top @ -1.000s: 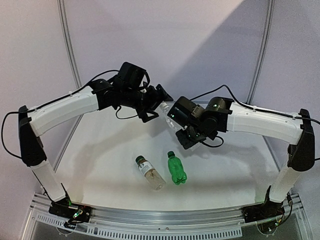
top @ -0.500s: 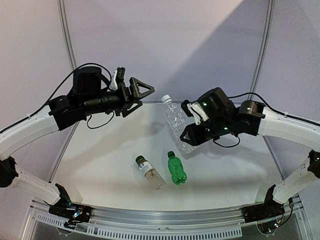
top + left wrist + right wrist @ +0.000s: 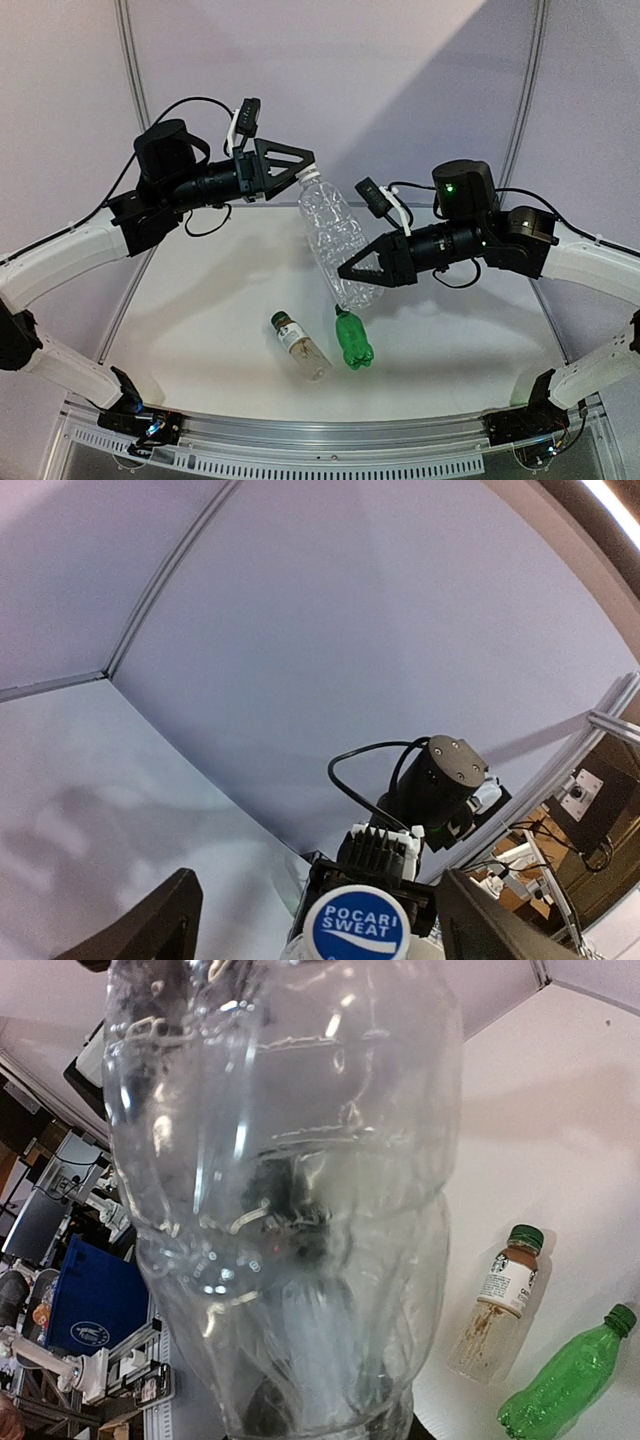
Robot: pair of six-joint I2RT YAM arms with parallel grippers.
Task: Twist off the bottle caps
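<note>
My right gripper (image 3: 352, 278) is shut on the base of the clear ribbed bottle (image 3: 330, 235) and holds it nearly upright above the table. The bottle fills the right wrist view (image 3: 290, 1190) and hides my fingers there. Its white cap (image 3: 310, 178), with a blue printed top (image 3: 352, 928), sits between the fingers of my left gripper (image 3: 292, 165). In the left wrist view that gripper (image 3: 318, 895) is open, with a gap on each side of the cap. The labelled bottle (image 3: 300, 345) and the green bottle (image 3: 352, 340) lie capped on the table.
The two lying bottles are side by side near the table's front middle, also in the right wrist view: the labelled one (image 3: 497, 1305) and the green one (image 3: 565, 1380). White walls with metal posts (image 3: 135, 90) close in the back and sides.
My right gripper has lifted the clear bottle and stood it more upright. My left gripper has risen and turned and now straddles its cap.
</note>
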